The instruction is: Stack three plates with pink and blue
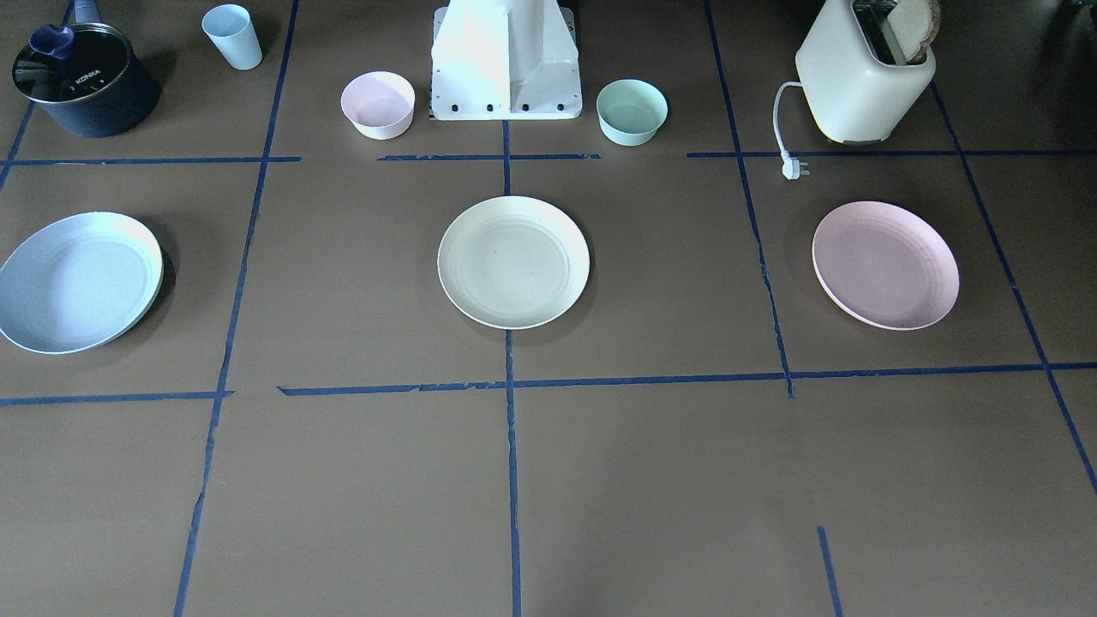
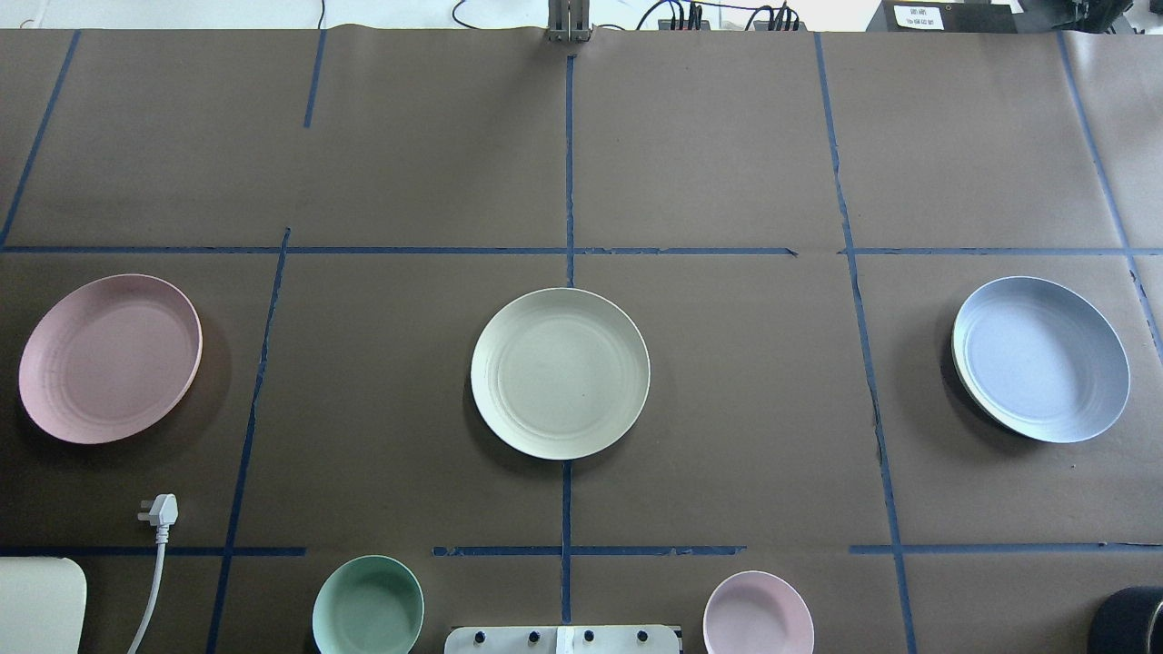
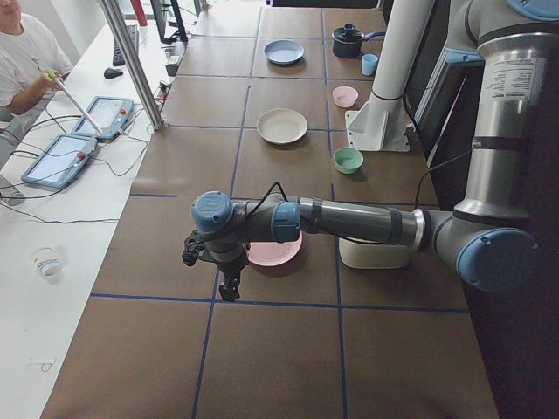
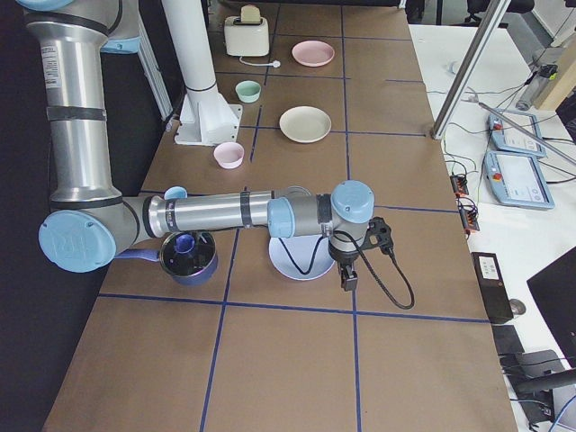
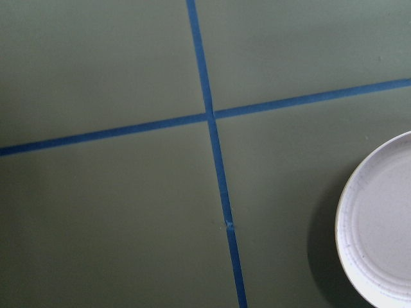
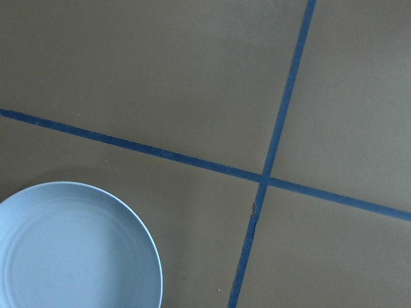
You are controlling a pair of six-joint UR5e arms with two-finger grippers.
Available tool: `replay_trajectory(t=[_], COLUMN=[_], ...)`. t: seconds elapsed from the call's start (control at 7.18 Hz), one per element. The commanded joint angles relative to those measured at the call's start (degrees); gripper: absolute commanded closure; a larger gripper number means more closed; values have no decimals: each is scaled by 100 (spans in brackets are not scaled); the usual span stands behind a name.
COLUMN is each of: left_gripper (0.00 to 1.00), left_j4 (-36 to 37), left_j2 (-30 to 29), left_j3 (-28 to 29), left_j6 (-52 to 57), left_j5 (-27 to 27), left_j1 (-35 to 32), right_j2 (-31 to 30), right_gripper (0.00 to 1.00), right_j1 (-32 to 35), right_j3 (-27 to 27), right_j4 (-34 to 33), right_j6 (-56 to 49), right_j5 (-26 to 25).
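Observation:
Three wide plates lie apart in a row on the brown table. The cream plate is in the middle, the pink plate on my left side and the blue plate on my right side. My left gripper hangs above the table just beyond the pink plate. My right gripper hangs just beyond the blue plate. Both grippers show only in the side views, so I cannot tell whether they are open or shut. Each wrist view shows a plate edge, pink and blue, but no fingers.
Near my base stand a small pink bowl and a mint bowl. A toaster with its loose plug is behind the pink plate. A dark pot and a blue cup are behind the blue plate.

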Motion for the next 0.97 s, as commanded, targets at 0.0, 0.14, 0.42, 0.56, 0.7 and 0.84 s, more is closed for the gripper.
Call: replay_trajectory(t=[0.0, 0.14, 0.42, 0.56, 0.7, 0.84], left_gripper=[0, 0, 0, 0, 0, 0], left_j4=[28, 28, -42, -59, -77, -460], left_j2=[92, 110, 259, 286, 304, 286], left_j3=[-131, -167, -264, -256, -151, -72], left_j6=[18, 0, -17, -17, -122, -210], left_j5=[7, 42, -132, -194, -395, -432], left_j1=[-13, -5, 13, 4, 13, 65], right_j2=[-84, -102, -120, -137, -138, -146], right_gripper=[0, 0, 0, 0, 0, 0], right_j1=[42, 42, 33, 33, 33, 33], right_j3=[28, 72, 72, 72, 72, 37], right_j4=[-167, -158, -123, -105, -105, -105], right_j6=[10, 10, 1, 1, 10, 10], right_j5=[-7, -7, 10, 19, 19, -16])
